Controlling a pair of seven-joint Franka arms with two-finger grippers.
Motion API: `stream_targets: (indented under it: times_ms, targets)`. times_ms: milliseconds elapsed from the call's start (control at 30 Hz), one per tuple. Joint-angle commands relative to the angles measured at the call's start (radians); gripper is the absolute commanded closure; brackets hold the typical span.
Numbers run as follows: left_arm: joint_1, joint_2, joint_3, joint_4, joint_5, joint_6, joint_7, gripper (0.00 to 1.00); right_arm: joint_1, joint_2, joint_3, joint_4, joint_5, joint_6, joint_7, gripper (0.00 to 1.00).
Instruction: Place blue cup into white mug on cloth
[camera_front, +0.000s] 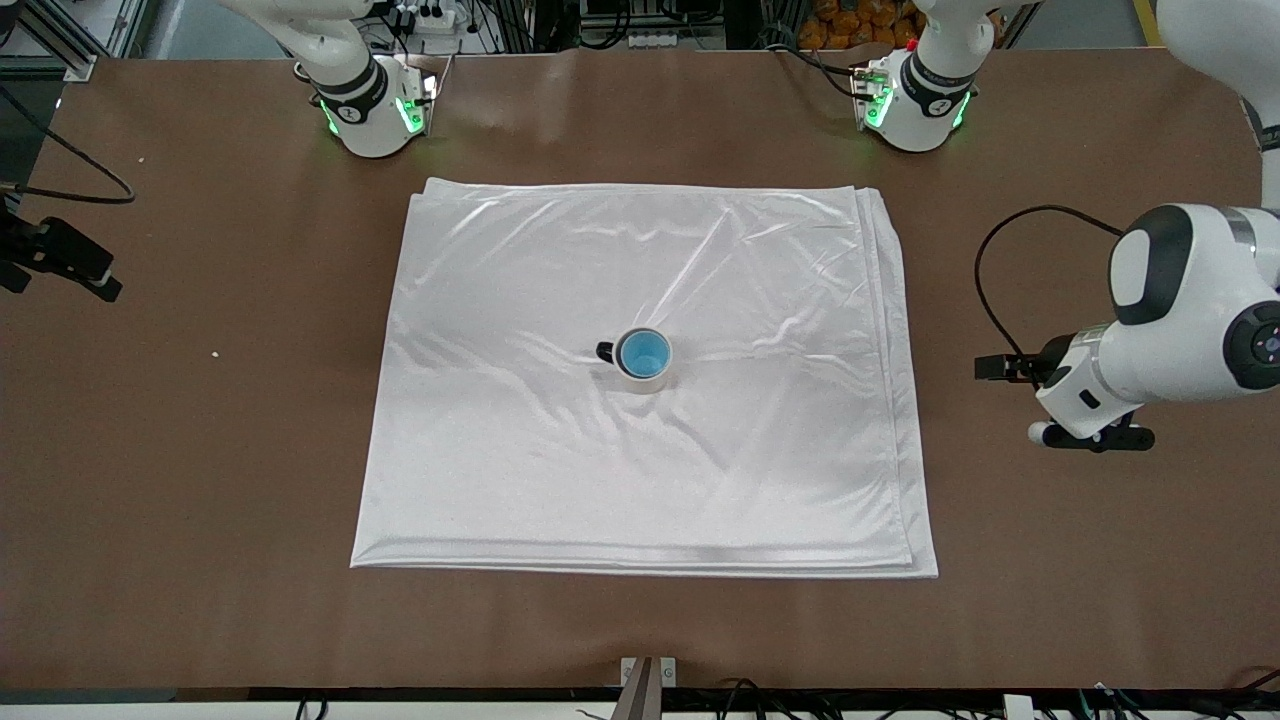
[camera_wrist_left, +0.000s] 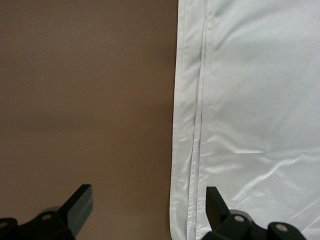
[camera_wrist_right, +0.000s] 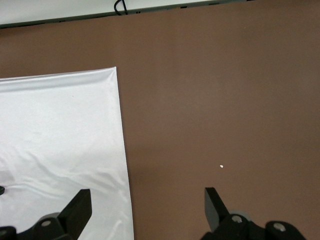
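1. The blue cup sits inside the white mug, mid-cloth.
2. Left hand, open and empty, hovers over the tabletop; the mug lies at its 9 o'clock in the front view.
3. Right hand, open and empty, waits.

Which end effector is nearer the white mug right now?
Left. The left end effector hangs over the cloth edge; the right end effector hangs over the cloth's other edge, at the far left of the front view.
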Motion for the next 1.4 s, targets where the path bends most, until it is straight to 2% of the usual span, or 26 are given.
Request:
stream_targets:
  times_ms: [0,167,567,700,867,967,1200,1367]
  targets:
    - [0.034,-0.143,-0.003,-0.140,-0.044,0.045,0.045,0.00,-0.016,0.004,0.010,0.012,0.017,0.000,0.011,0.00]
    - [0.069,-0.191,-0.001,-0.142,-0.042,0.041,0.083,0.00,-0.016,0.004,0.010,0.012,0.017,0.000,0.011,0.00]
    - [0.073,-0.304,0.003,-0.134,-0.031,0.007,0.091,0.00,-0.009,0.011,0.012,0.012,0.010,0.009,0.006,0.00]
    - [0.065,-0.309,0.012,-0.058,-0.031,0.001,0.094,0.00,-0.011,0.011,0.012,0.012,0.011,0.009,-0.003,0.00]
    - [0.040,-0.307,0.022,0.025,-0.031,-0.071,0.093,0.00,-0.014,0.014,0.012,0.018,0.022,0.010,0.000,0.00]
    - [0.002,-0.310,0.061,0.051,-0.033,-0.091,0.093,0.00,-0.011,0.017,0.012,0.021,0.019,0.010,0.000,0.00]
    - [-0.125,-0.313,0.206,0.112,-0.041,-0.151,0.096,0.00,-0.011,0.017,0.012,0.017,0.016,0.003,-0.001,0.00]
    - [-0.122,-0.313,0.203,0.132,-0.048,-0.170,0.097,0.00,-0.013,0.017,0.010,0.015,0.014,-0.002,-0.001,0.00]
